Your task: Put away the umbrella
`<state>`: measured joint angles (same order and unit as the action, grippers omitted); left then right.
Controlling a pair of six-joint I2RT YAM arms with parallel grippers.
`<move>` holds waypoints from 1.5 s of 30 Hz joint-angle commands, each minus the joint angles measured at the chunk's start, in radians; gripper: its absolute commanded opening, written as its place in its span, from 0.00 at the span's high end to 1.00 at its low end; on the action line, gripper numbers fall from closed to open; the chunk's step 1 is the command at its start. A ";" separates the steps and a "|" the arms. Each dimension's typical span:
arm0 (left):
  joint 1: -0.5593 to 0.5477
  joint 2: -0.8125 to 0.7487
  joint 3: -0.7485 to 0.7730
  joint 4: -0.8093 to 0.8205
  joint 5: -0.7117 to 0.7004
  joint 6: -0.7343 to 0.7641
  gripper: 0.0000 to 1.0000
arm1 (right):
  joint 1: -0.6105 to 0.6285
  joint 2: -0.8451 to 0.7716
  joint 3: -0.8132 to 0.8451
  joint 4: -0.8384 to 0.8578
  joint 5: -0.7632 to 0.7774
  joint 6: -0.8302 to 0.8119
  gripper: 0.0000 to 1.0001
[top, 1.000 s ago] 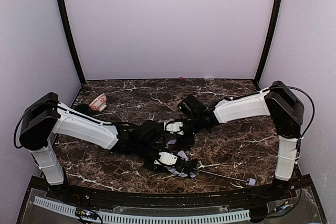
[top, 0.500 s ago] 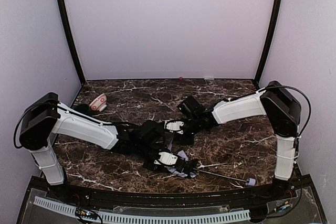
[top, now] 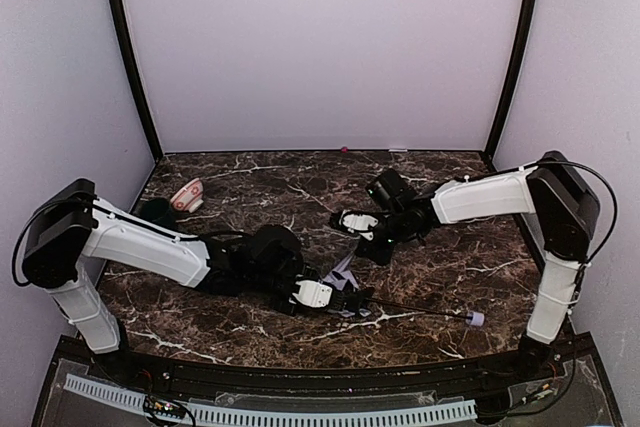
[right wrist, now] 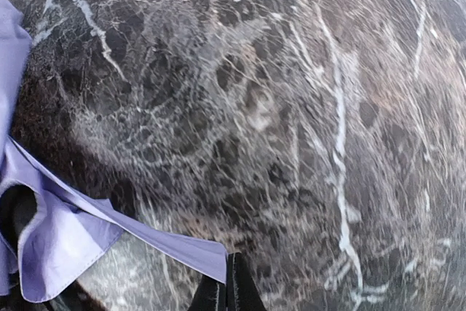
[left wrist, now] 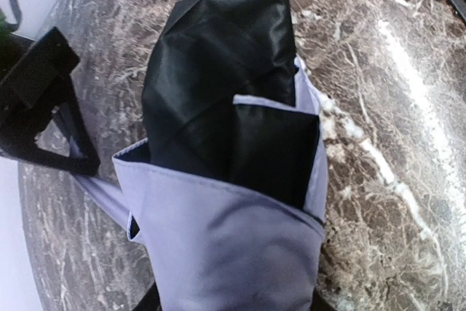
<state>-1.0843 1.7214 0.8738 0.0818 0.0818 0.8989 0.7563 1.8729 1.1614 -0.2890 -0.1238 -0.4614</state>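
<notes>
Withdrew right gripper [right wrist: 231,282] rearward and to the right, away from left arm [top: 150,247], and closed it from wide to fully pinched on strap [right wrist: 167,244] of umbrella [left wrist: 218,143]. Also raised left arm slightly and moved left gripper [top: 350,304] a little farther from the front edge. Draws strap out as a taut lavender band from canopy [left wrist: 218,245] to fingertips, per right wrist view. Judged effect on task: strap captured and ready to wrap around folded canopy; fastening not yet done.

Locate umbrella low on table [top: 450,267], near front edge, about centre:
- canopy bundled, with black lining folded inside lavender outer fabric;
- shaft [top: 420,311] flat on marble, pointing right;
- knob [top: 476,319] at its far end.

Left arm: reaches low across table from left base, with wrist turned toward centre. Grips bundled canopy at part width, with gap filled by fabric; finger edges barely visible in left wrist view.

Right arm [top: 480,197]: elbow high at right, forearm angled inward, wrist tipped down just behind canopy.

Keep strap tension moderate; expect loose fabric to unroll if released.
</notes>
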 commanded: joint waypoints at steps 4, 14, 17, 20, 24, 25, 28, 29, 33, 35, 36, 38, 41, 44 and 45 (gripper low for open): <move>-0.031 -0.082 -0.041 -0.357 0.212 -0.024 1.00 | -0.144 -0.074 0.044 -0.055 0.307 0.098 1.00; 0.025 0.196 0.189 -0.608 0.244 -0.165 1.00 | -0.086 -0.110 0.221 -0.140 0.142 0.279 1.00; 0.079 0.242 0.223 -0.605 0.288 -0.268 1.00 | -0.067 -0.123 0.237 -0.182 0.098 0.342 1.00; 0.113 0.255 0.232 -0.579 0.313 -0.337 1.00 | -0.038 -0.156 0.210 -0.207 0.095 0.405 1.00; 0.116 0.267 0.252 -0.573 0.325 -0.343 1.00 | 0.000 -0.218 0.184 -0.233 0.068 0.469 1.00; 0.116 0.271 0.257 -0.575 0.321 -0.339 1.00 | 0.005 -0.234 0.185 -0.248 0.075 0.477 1.00; 0.116 0.292 0.270 -0.595 0.297 -0.325 1.00 | 0.016 -0.300 0.186 -0.273 0.074 0.498 1.00; 0.116 0.302 0.277 -0.605 0.277 -0.325 1.00 | 0.018 -0.322 0.184 -0.278 0.062 0.508 1.00; 0.143 0.319 0.292 -0.607 0.238 -0.366 1.00 | 0.046 -0.367 0.150 -0.331 0.079 0.544 1.00; 0.156 0.319 0.291 -0.588 0.228 -0.393 1.00 | 0.061 -0.398 0.112 -0.331 0.082 0.571 1.00; 0.156 0.320 0.291 -0.578 0.216 -0.396 1.00 | 0.068 -0.416 0.091 -0.318 0.081 0.579 1.00; 0.156 0.320 0.295 -0.563 0.199 -0.397 1.00 | 0.076 -0.453 0.034 -0.255 0.033 0.588 1.00; 0.156 0.322 0.294 -0.528 0.058 -0.420 1.00 | 0.077 -0.486 -0.041 -0.140 -0.075 0.629 1.00; 0.155 0.323 0.275 -0.487 -0.155 -0.419 1.00 | 0.080 -0.477 -0.081 -0.083 -0.083 0.707 1.00; 0.155 0.323 0.265 -0.469 -0.202 -0.411 1.00 | 0.083 -0.473 -0.104 -0.056 -0.089 0.735 1.00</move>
<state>-0.9649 1.9633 1.2446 -0.1272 0.2554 0.5446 0.8474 1.4899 1.0718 -0.5495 -0.1825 0.1566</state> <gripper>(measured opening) 0.381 0.005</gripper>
